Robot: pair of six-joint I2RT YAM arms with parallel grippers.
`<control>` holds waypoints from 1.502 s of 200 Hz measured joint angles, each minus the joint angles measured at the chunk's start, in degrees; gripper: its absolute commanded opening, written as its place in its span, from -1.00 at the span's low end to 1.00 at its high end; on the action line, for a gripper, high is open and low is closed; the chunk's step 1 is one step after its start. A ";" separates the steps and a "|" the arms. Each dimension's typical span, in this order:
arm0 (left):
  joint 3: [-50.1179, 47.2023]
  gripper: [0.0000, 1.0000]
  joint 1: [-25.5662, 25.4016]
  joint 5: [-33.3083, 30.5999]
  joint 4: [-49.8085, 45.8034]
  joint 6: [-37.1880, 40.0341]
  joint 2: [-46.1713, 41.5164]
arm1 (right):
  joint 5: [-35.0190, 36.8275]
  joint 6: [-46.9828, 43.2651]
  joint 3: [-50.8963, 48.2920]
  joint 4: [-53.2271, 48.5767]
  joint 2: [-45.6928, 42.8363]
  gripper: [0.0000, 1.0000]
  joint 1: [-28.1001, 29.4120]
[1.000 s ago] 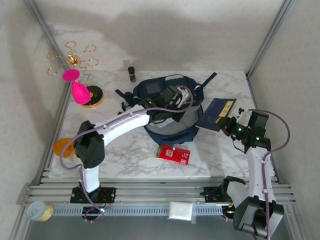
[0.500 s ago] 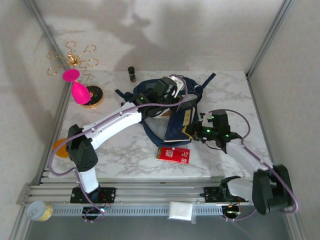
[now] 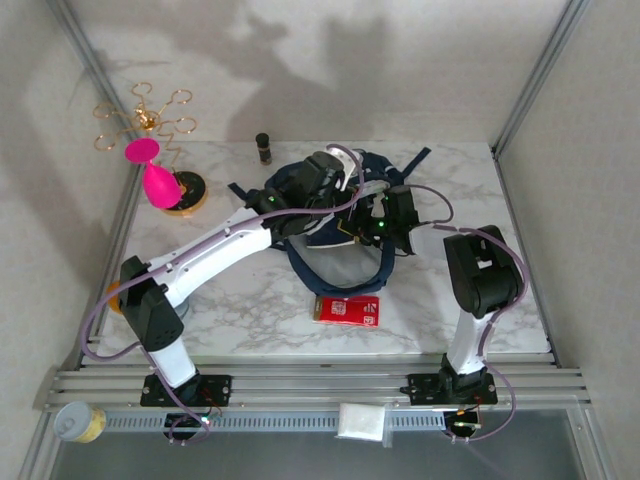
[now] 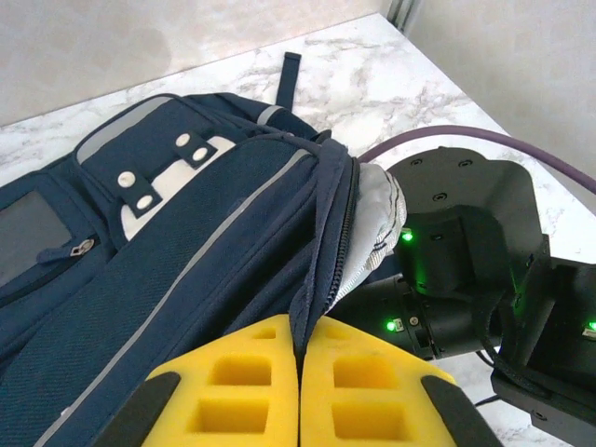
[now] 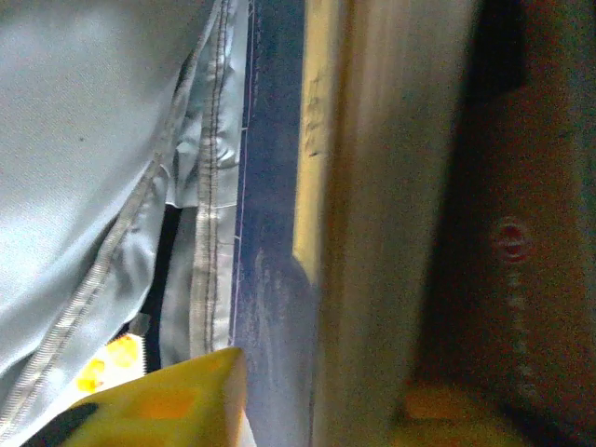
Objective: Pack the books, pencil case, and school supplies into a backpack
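Two white-and-black arms, each strung with lilac cable.

The left arm (image 3: 215, 250) has long white tubular links between bulky black joint housings. A lilac cable (image 3: 105, 310) loops loosely beside it from the black base plate (image 3: 185, 390). The right arm (image 3: 480, 290) is built alike, with a white lower link, rounded black joints and its own lilac cable (image 4: 447, 135). The left gripper (image 4: 300, 340) carries two yellow moulded pads (image 4: 237, 386) with square recesses, on dark finger backs (image 4: 140, 414). The right arm's wrist is a boxy black housing (image 4: 466, 223) with small recessed screws and glowing green lights (image 4: 407, 236). Its finger bears a yellow pad (image 5: 172, 405) of the same kind.
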 measured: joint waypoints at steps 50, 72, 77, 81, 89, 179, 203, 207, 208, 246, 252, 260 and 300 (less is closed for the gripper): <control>-0.55 -1.00 0.00 -0.26 0.85 -0.33 -0.04 | 9.49 -5.60 -5.16 -9.75 -11.17 0.24 0.26; -0.81 -1.00 0.00 -0.22 1.05 -0.35 -0.04 | 14.36 -6.71 -8.04 -14.03 -16.83 0.15 2.43; -0.83 -1.00 0.00 -0.20 1.05 -0.37 -0.04 | 15.43 -6.64 -8.52 -14.49 -17.53 0.12 3.17; -0.83 -1.00 0.00 -0.22 1.07 -0.42 -0.04 | 16.41 -6.58 -9.05 -14.82 -18.05 0.09 4.00; -0.90 -1.00 0.00 -0.20 1.20 -0.52 -0.04 | 17.86 -6.40 -9.99 -15.28 -18.80 -0.05 5.57; -1.95 -1.00 -0.04 0.87 1.70 -2.51 -0.26 | 29.03 -6.43 -3.69 -12.55 -7.61 -0.76 11.45; -3.02 -1.00 -0.11 0.83 2.60 -3.43 -0.87 | 30.51 -7.96 -2.75 -9.62 -7.13 -0.70 9.99; -3.06 -1.00 -0.09 0.81 2.82 -3.61 -0.90 | 30.62 -8.15 -2.75 -9.42 -7.17 -0.69 9.97; -3.06 -1.00 -0.09 0.81 2.86 -3.61 -0.90 | 30.64 -8.20 -2.75 -9.40 -7.19 -0.68 9.97; -3.80 -1.00 -0.11 0.52 4.07 -5.77 -0.90 | 29.18 -10.69 -9.01 -8.24 -14.16 -0.45 9.99; -3.89 -1.00 -0.11 0.48 4.33 -6.23 -0.87 | 28.81 -10.97 -10.51 -8.70 -16.61 -0.44 9.99; -3.91 -1.00 -0.11 0.46 4.79 -6.82 -0.68 | 28.68 -11.08 -12.41 -10.01 -20.61 -0.43 9.90; -2.23 -1.00 -0.15 0.76 9.75 -11.30 5.03 | 28.89 -10.40 -17.11 -17.99 -38.12 -0.37 4.11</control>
